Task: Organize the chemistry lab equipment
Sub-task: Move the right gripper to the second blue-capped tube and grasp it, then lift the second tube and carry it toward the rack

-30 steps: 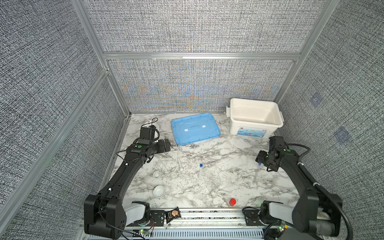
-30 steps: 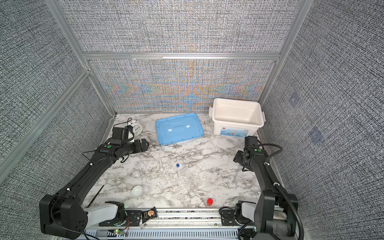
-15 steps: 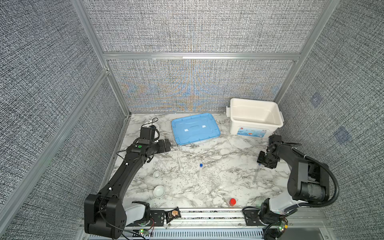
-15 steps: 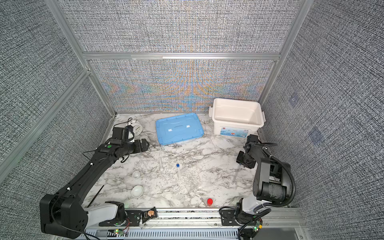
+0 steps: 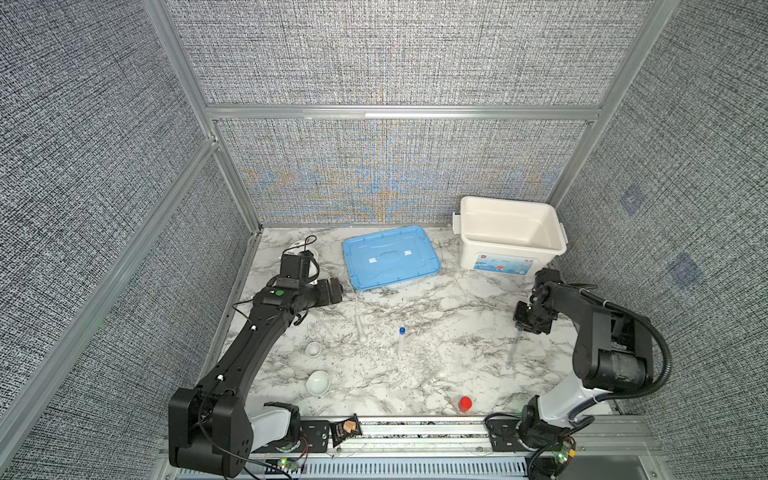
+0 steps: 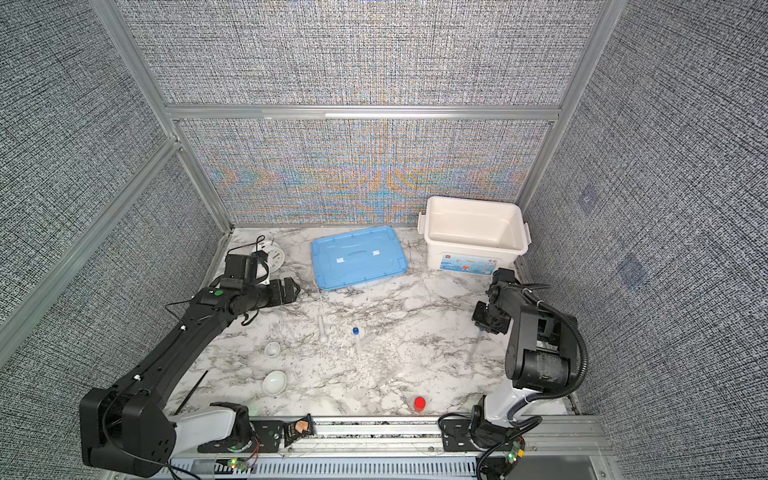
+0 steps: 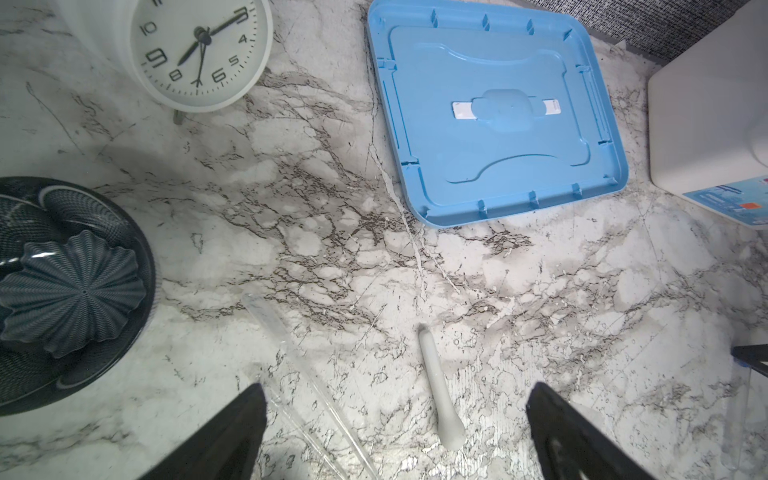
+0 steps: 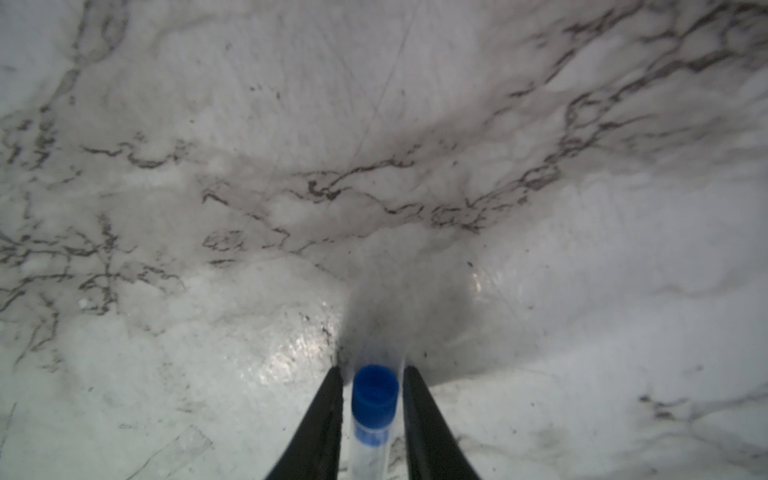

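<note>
Chemistry lab equipment [image 5: 318, 382] lies loose on the table [image 5: 457, 332]; the white bin [image 5: 511, 253] appears empty, so sorting seems barely begun. Left gripper [image 7: 397, 386] gapes above the pestle [image 7: 438, 386]. Right gripper [image 8: 372, 370] flanks a blue-capped tube [image 8: 374, 399]; grip cannot be told.

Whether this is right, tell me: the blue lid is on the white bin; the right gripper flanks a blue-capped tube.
Wrong: both top views show the blue lid flat on the table beside the open white bin. The right gripper does flank a blue-capped tube.
</note>
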Controlling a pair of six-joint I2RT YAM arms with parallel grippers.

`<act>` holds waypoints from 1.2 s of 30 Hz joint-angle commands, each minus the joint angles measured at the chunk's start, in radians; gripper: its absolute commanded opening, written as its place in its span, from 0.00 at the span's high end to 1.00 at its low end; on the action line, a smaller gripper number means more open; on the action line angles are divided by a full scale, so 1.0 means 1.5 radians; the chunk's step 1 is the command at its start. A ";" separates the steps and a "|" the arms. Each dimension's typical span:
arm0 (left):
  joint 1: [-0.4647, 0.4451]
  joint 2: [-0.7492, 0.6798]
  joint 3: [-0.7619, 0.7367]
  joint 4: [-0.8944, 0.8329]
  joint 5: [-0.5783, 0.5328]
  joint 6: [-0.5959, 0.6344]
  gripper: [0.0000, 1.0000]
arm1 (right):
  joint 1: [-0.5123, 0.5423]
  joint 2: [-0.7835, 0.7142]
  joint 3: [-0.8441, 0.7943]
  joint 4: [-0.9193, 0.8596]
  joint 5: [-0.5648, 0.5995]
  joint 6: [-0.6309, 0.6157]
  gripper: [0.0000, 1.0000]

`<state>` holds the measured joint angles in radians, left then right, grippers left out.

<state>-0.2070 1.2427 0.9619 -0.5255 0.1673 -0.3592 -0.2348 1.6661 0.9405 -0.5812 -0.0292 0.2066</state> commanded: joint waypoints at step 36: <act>0.000 -0.025 0.018 -0.040 0.025 -0.005 0.02 | 0.246 -0.524 -0.162 0.197 -0.032 0.062 0.82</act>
<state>-0.2070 1.2179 0.9886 -0.5720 0.1871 -0.3744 0.0643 0.9588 0.7326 -0.4152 -0.1043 0.2783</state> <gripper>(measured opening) 0.984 0.179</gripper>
